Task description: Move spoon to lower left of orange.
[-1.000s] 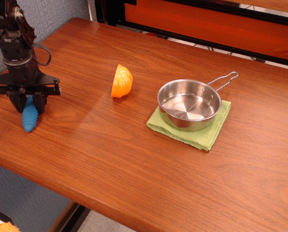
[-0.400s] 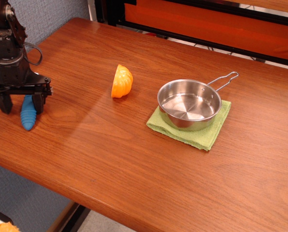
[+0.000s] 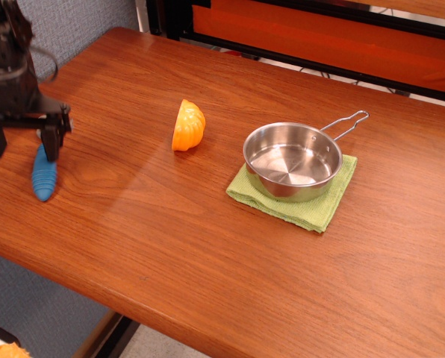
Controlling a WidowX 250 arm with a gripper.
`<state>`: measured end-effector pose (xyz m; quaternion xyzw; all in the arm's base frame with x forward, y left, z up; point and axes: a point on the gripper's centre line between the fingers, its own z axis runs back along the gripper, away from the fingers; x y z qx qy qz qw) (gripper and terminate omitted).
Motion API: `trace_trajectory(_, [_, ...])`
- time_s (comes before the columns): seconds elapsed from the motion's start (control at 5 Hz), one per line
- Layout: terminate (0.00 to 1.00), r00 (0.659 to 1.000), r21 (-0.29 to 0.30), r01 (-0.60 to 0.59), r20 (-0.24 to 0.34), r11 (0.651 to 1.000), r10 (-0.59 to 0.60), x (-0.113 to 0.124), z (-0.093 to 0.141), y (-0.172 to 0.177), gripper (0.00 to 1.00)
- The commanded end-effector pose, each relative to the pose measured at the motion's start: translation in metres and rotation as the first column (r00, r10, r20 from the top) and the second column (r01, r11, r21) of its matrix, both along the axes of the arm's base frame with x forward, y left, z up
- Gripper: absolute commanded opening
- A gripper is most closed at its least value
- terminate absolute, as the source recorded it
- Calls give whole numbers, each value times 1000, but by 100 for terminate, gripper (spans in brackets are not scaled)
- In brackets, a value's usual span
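The gripper hung with its jaws spread wide, holding nothing, just above the spoon, which lay on the table well to the lower left of the orange. The placing looked done; retreat seemed next. Right of the orange, a pan on a green cloth blocked nothing.

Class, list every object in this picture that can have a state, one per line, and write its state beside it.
Blue ribbed-handled spoon: lying flat on the table, released, lower left of the orange.
Orange ridged half-fruit piece: resting on the wood, untouched.
Shiny steel pan with wire handle: upright, empty, on the cloth.
Green cloth: spread flat under the pan.
Black end effector: open, raised above the spoon.
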<state>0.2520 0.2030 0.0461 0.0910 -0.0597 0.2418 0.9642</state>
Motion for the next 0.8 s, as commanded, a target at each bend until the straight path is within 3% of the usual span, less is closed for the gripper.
trace_trajectory(0.0, [0, 979, 38, 201, 37, 979, -202, -3, 50, -58, 100])
trace_trajectory(0.2, [0, 950, -3, 307, 57, 952, -307, -5, 57, -97, 100])
trace_trajectory(0.6, [0, 806, -5, 590, 69, 807, -588, 3, 72, -188, 100])
